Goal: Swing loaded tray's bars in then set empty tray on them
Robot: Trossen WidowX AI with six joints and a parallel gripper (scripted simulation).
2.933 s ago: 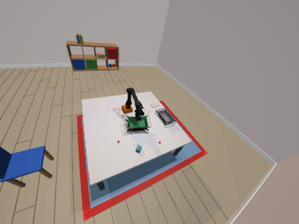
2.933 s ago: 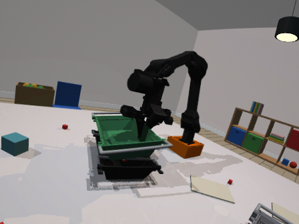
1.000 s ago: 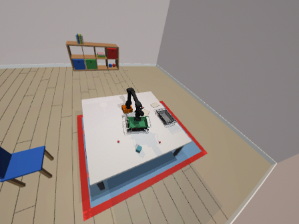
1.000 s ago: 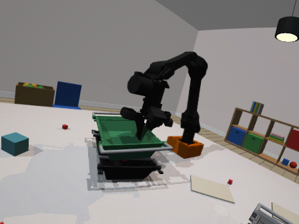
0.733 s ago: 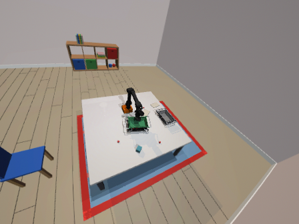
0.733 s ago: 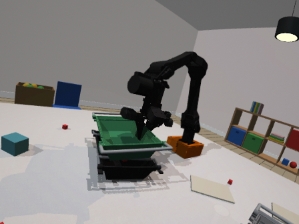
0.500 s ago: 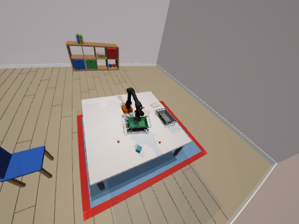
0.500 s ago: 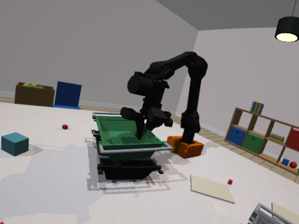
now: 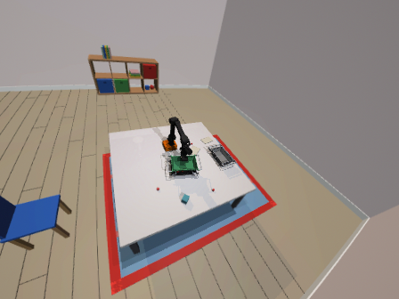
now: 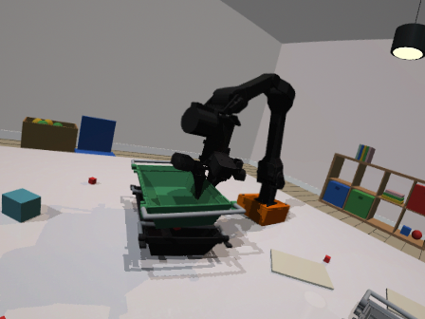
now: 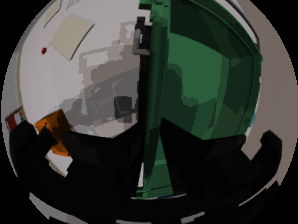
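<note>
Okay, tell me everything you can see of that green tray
The green tray is an open, plastic-looking tub with sloping walls and a raised rim. Grey bars run along its two ends. It is upright and roughly level above the black tray; no load shows inside. The fingers are closed on its wall on the side towards the orange base. Whether it already rests on anything below, I can't tell.

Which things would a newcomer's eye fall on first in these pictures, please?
Probably the green tray, above a black tray, with the black gripper shut on its rim. Next, perhaps, the orange base behind it and the blue chair beyond the table.
</note>
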